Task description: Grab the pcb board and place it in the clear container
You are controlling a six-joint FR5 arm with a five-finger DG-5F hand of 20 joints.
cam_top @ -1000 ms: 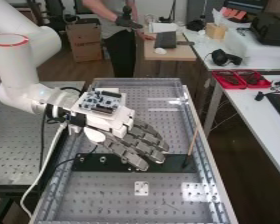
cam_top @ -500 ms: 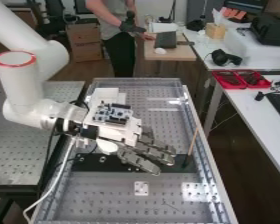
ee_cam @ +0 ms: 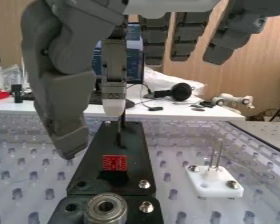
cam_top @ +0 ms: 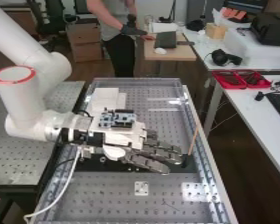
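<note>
Pcb (ee_cam: 114,163) sits at twelve o'clock from my hand (cam_top: 149,162), down on the black plate (ee_cam: 139,146), and I'm only partly open, holding nothing!

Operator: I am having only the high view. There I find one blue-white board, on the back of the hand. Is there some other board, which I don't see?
Observer: Yes. In the wrist view, a small red board sits on the black plate.

Operator: Thank you. Are the fingers already touching this red board?

Observer: No. In the wrist view, the fingers hang open, with a visible gap between them and the board.
</note>
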